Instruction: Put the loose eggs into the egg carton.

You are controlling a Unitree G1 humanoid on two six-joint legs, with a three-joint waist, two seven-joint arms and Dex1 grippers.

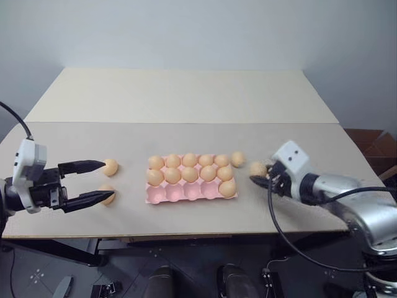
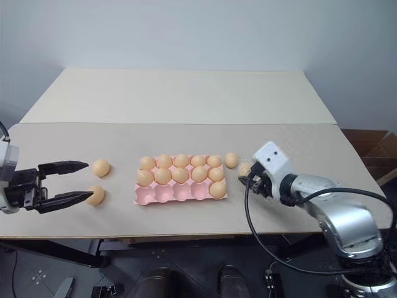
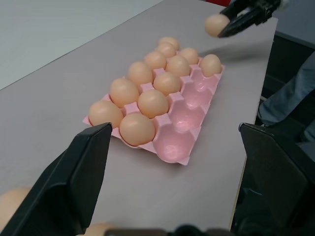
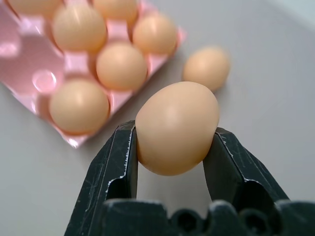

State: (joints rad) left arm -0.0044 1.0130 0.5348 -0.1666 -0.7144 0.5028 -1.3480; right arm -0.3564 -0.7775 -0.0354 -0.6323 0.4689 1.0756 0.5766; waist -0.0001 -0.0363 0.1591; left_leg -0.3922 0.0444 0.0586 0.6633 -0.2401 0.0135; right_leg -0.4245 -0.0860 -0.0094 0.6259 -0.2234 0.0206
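Now One Egg Is Pinched

The right gripper [image 4: 177,142] squeezes one egg [image 4: 177,127] beside the egg carton [image 1: 186,192]. Another egg [image 1: 237,158] sits nearby. The left gripper [image 1: 93,183] is spread wide near two eggs [image 1: 110,166].

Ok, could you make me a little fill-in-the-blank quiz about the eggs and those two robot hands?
1. The right gripper has its fingers shut on one ___.
2. The egg carton has ___ empty cups, all in the row nearest the robot.
3. Close to the left gripper, whose fingers are open, ___ loose eggs lie on the table.
Missing words: egg; four; two.
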